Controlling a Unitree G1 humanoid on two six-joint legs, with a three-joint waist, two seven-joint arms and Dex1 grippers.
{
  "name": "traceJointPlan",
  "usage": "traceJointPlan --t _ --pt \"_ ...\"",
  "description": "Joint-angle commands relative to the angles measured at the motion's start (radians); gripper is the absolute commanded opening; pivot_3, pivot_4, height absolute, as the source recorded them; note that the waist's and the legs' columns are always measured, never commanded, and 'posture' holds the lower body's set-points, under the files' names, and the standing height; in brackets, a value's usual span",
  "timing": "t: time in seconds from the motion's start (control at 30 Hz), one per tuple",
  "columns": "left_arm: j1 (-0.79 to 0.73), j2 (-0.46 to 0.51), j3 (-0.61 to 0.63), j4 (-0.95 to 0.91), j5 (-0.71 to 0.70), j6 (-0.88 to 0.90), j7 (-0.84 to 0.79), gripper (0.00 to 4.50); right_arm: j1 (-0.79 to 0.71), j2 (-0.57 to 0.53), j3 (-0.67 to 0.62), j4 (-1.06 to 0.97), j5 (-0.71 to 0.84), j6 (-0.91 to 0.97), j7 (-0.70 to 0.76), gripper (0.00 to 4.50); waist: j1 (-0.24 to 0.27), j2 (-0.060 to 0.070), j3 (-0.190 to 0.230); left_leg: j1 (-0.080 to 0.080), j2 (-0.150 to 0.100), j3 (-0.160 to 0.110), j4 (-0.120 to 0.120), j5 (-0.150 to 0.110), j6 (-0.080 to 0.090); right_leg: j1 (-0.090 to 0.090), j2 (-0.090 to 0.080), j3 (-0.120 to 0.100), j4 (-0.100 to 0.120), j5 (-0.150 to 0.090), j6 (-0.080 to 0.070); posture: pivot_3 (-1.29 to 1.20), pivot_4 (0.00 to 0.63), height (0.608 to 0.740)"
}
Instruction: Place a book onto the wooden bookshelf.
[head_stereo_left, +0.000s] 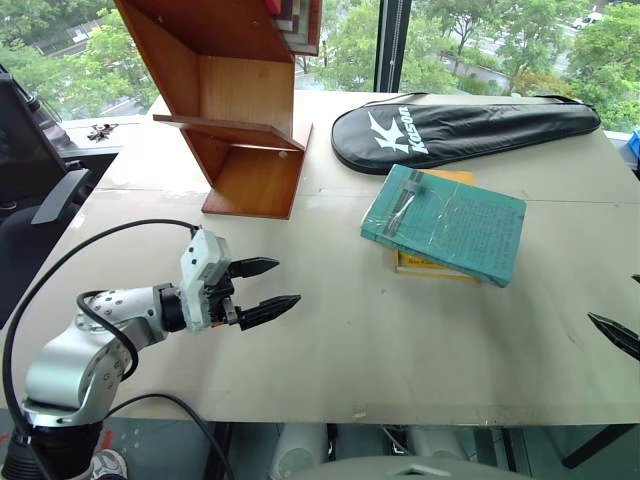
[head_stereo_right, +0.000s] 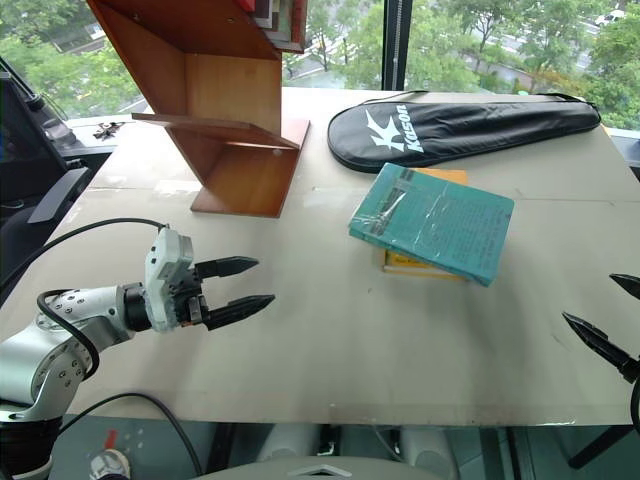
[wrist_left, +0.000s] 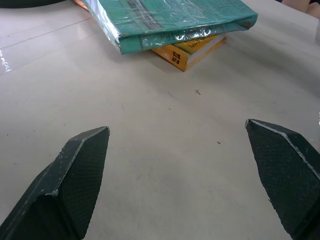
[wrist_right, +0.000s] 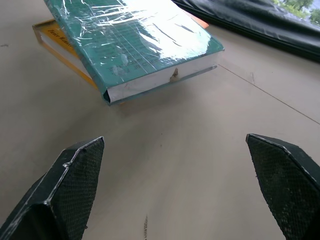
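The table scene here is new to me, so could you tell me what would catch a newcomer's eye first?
The teal-green book in shiny plastic wrap stands out mid-table, lying on a yellow book. Behind it a black racket bag lies along the far edge, with the reddish-brown wooden bookshelf at the far left. Both grippers hover open near the front edge, the left gripper short of the books and the right gripper at the right.

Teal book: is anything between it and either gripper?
No. Bare table lies between the book and both the left gripper and right gripper. Both are open.
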Motion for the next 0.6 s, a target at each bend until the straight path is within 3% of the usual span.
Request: traceJointPlan --t 0.03,0.1,0.2,0.27,0.33,0.57,0.6 --pt "-0.043 0.000 0.012 -0.038 -0.012 -0.023 0.010 4.48 -0.043 -0.020 0.023 -0.033 -0.048 0.024 -0.084 4.50 0.000 0.000 0.000 0.000 0.000 0.000 0.000 0.000 0.000 0.000 0.000 0.000 0.000 0.000 0.000 0.00 0.150 0.740" --pt "-0.079 -0.013 -0.008 -0.075 -0.027 -0.023 0.018 4.48 -0.123 -0.048 0.096 -0.079 -0.090 0.129 -0.214 4.50 -0.003 -0.001 0.000 0.000 0.000 0.000 0.000 0.000 0.000 0.000 0.000 0.000 0.000 0.000 0.000 0.00 0.150 0.740" --pt "-0.099 -0.021 -0.026 -0.102 -0.022 -0.032 0.016 4.48 -0.219 -0.086 0.174 -0.078 -0.077 0.243 -0.261 4.50 -0.005 0.000 0.000 0.000 0.000 0.002 0.001 0.000 0.000 -0.001 0.000 0.001 0.000 0.000 -0.003 0.00 0.150 0.740" --pt "-0.111 -0.031 -0.028 -0.121 -0.039 -0.035 0.019 4.50 -0.313 -0.109 0.244 -0.042 -0.106 0.317 -0.330 4.10 -0.002 0.000 0.000 0.001 0.000 0.002 0.000 0.000 -0.001 0.000 0.000 0.001 0.001 0.001 -0.002 0.00 0.150 0.740" --pt "-0.112 -0.029 -0.031 -0.138 -0.050 -0.045 0.006 4.50 -0.437 -0.142 0.359 0.001 -0.152 0.396 -0.384 3.46 -0.005 0.000 0.000 0.000 0.000 0.001 0.000 0.001 -0.001 -0.001 0.001 0.001 0.000 0.002 0.000 0.00 0.150 0.740" --pt "-0.083 -0.026 -0.026 -0.170 -0.077 -0.047 -0.002 4.50 -0.874 -0.158 0.734 0.287 -0.318 0.600 -0.470 0.17 -0.006 0.001 0.001 -0.004 0.000 0.002 0.000 0.002 -0.004 -0.005 0.002 0.002 0.000 0.002 0.000 0.00 0.150 0.740" --pt "-0.079 -0.025 -0.027 -0.171 -0.076 -0.049 -0.001 4.50 -0.919 -0.155 0.774 0.328 -0.335 0.599 -0.458 0.08 -0.006 0.001 0.001 -0.004 0.000 0.002 0.000 0.002 -0.004 -0.006 0.002 0.002 0.000 0.002 0.000 0.00 0.150 0.740"
